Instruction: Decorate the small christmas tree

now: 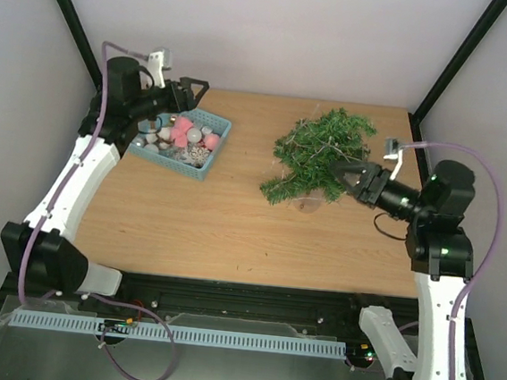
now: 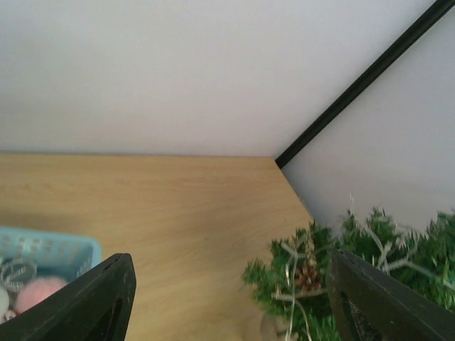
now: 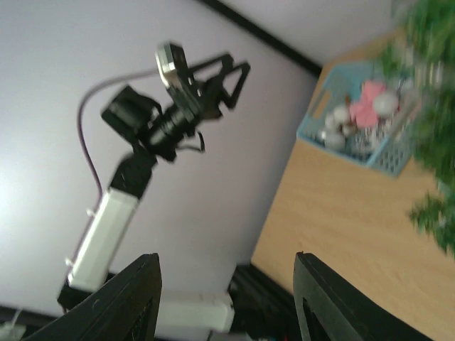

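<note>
Sitting on the right half of the surface (image 1: 232, 224), toward its far edge, the small christmas tree (image 1: 320, 151) shows its clear base (image 1: 310, 203) on the near side. The right jaws stand wide apart and empty, just beside its lower right branches. The left jaws, also spread with nothing between them, hover over the teal basket (image 1: 218, 151) of ornaments (image 1: 182, 134), well apart from the tree. Bare wood lies between basket and tree. The right wrist view is blurred, with the tree cut off at its edge.
</note>
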Controlling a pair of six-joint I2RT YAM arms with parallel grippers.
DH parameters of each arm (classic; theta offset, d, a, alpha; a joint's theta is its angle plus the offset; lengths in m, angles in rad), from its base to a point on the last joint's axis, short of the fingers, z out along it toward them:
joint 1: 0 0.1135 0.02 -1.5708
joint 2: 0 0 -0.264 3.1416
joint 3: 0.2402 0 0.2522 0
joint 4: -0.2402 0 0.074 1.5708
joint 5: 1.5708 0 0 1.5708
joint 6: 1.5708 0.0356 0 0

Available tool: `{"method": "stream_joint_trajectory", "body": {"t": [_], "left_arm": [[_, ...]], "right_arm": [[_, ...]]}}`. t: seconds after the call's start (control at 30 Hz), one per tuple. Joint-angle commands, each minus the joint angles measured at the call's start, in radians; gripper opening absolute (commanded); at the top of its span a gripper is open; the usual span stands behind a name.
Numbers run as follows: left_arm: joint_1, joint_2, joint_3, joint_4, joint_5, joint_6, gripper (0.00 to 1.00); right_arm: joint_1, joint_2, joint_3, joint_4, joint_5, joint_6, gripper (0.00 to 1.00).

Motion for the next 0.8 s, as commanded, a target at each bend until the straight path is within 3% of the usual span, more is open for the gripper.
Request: {"method": "stream_joint_trajectory", "body": {"t": [0.0,0.2,0.5,0.63,0.77], "left_arm": [[-0.001,-0.071,-0.119,-0.049,-0.015,-0.019,0.76],[0.017,-0.127,-0.226,-0.036,0.002,-0.039,0.75],[0.04,-0.226,-0.304,-0.072,-0.028,-0.03,0.75],[0.05,-0.244,-0.336,-0.079,-0.027,-0.032,0.75],[0.056,-0.251,-0.354,-0.082,-0.03,-0.022,0.75]], "right_arm": [[0.093,-0.062,-0.138,-0.198,-0.046,-0.113,0.52],[0.174,-0.185,-0.478,-0.26,0.057,-0.124,0.46],[0.246,-0.439,-0.907,0.055,0.196,0.247,0.43],[0.246,-0.378,-1.011,0.257,0.335,0.383,0.44],[0.244,-0.217,-1.021,0.425,0.496,0.401,0.45]]}}
